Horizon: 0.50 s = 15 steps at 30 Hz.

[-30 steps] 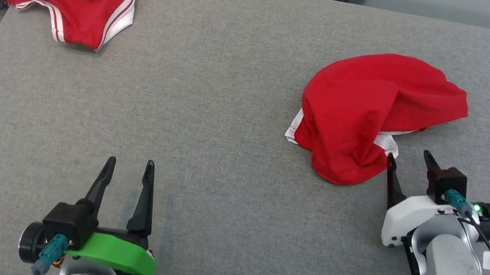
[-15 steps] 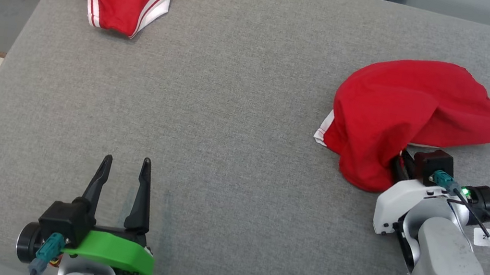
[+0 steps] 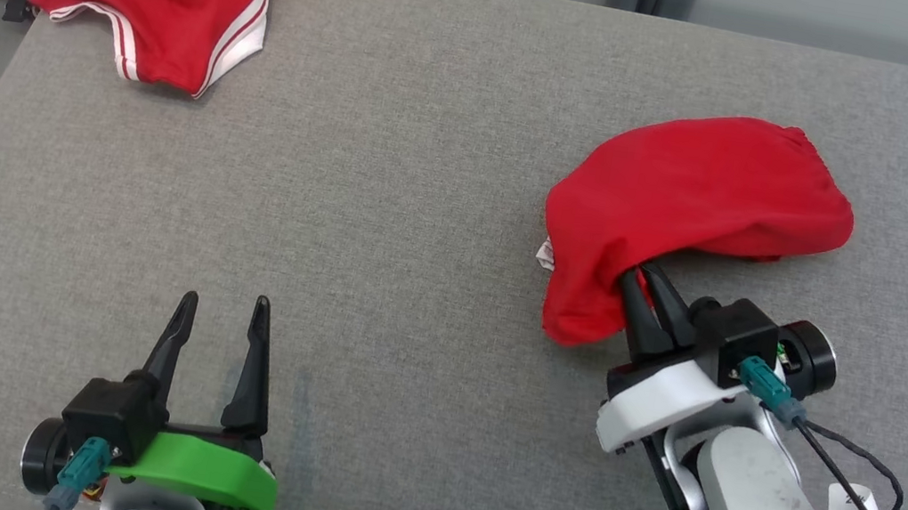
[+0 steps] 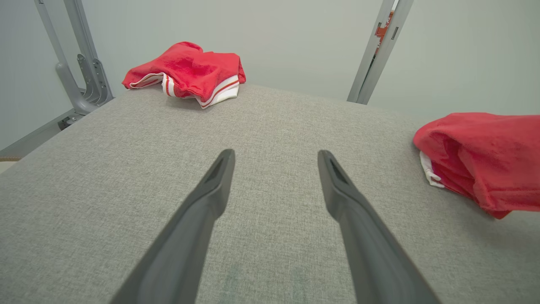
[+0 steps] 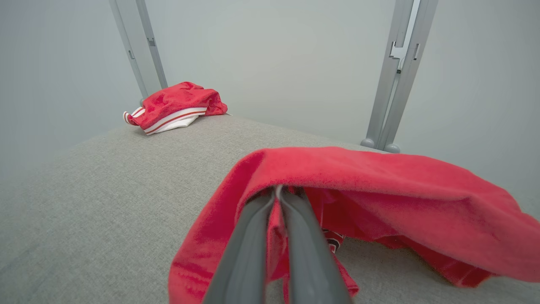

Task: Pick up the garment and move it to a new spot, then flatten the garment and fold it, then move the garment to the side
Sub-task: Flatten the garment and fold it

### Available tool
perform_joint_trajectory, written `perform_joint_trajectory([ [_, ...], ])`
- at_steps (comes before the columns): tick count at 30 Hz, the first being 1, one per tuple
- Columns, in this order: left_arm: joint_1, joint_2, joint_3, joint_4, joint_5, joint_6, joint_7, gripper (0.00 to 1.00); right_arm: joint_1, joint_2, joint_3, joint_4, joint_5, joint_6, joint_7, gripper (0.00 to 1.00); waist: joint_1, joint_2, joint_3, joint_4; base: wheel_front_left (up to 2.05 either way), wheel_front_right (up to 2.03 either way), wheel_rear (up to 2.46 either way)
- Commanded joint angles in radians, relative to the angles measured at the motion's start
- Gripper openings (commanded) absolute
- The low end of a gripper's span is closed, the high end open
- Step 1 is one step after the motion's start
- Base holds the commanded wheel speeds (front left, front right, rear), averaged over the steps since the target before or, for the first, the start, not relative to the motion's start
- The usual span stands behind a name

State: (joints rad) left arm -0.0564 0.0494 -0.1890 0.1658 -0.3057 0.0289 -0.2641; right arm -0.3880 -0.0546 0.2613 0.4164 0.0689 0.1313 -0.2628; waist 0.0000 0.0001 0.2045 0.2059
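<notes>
Gripping the red garment [image 3: 697, 192] by a fold under its near edge with the right claw [image 3: 645, 288] clenched, long axis running ahead and rightward of the tips, well apart from the released left claw [image 3: 224, 300].

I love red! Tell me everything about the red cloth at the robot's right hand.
The red garment is soft-looking cloth, bunched in a puffy heap, with white trim peeking out at its left edge. It lies on the right part of the grey fabric table. The right hand is shut on its near edge, and the cloth drapes over the dark fingers.
</notes>
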Motion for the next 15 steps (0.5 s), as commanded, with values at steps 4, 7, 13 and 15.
perform_joint_trajectory([
  [4,0.005,0.002,0.011,-0.004,0.006,-0.006,-0.001,1.0,0.039,0.002,0.059,-0.102,0.022,-0.001,0.028,0.0,0.0,-0.0001,-0.008,0.001,0.0,0.0,0.0],
  [7,0.002,0.002,0.012,-0.008,0.001,-0.006,-0.001,1.0,0.049,0.003,0.088,-0.119,0.037,-0.001,0.054,0.0,0.0,-0.0001,-0.002,0.017,0.0,0.0,0.0],
  [13,-0.01,0.002,0.014,-0.013,-0.013,-0.001,-0.001,1.0,0.027,0.003,0.162,-0.069,0.113,-0.001,0.071,0.0,0.0,-0.0001,0.017,0.048,0.0,0.0,0.0],
  [15,-0.013,0.002,0.014,-0.016,-0.018,0.003,-0.001,1.0,0.015,0.004,0.198,-0.04,0.148,-0.001,0.072,0.0,0.0,-0.0001,0.024,0.057,0.0,0.0,0.0],
])
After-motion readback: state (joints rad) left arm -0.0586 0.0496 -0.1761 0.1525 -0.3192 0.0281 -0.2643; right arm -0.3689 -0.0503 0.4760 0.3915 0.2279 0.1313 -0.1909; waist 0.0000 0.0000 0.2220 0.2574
